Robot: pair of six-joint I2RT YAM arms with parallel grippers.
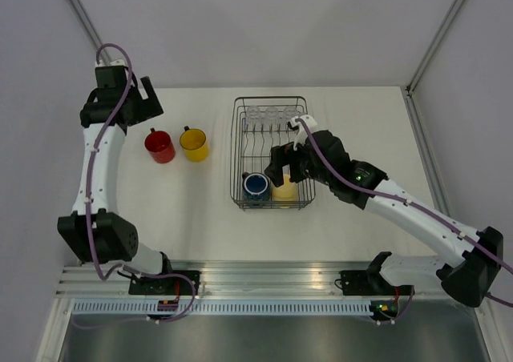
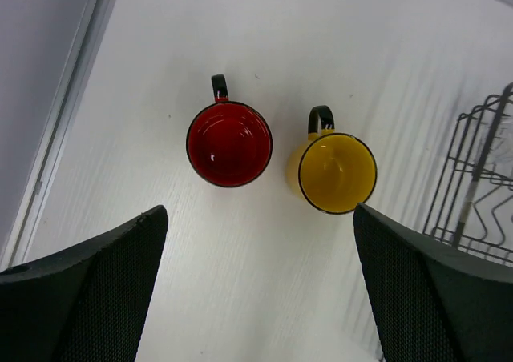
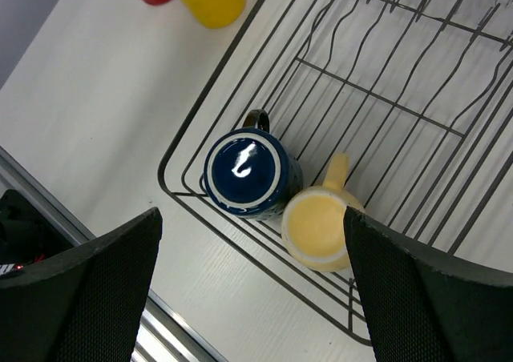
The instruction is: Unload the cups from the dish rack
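Observation:
A red mug (image 1: 159, 146) (image 2: 229, 143) and an orange-yellow mug (image 1: 194, 144) (image 2: 336, 172) stand upright side by side on the white table, left of the dish rack (image 1: 237, 138) (image 3: 377, 98). My left gripper (image 1: 149, 104) (image 2: 260, 298) hangs open above and just behind them, holding nothing. In the rack's near end sit a dark blue mug (image 1: 256, 186) (image 3: 243, 172) and a pale cream mug (image 1: 283, 189) (image 3: 319, 224), touching, seemingly mouth down. Clear glass tumblers (image 1: 271, 114) line the rack's far end. My right gripper (image 1: 288, 172) (image 3: 252, 290) hovers open over the two racked mugs.
An aluminium rail (image 1: 264, 278) (image 3: 160, 330) runs along the table's near edge by the arm bases. Grey walls close the back and sides; the table's left edge (image 2: 56, 138) lies close to the red mug. The rack's side (image 2: 473, 186) stands right of the yellow mug.

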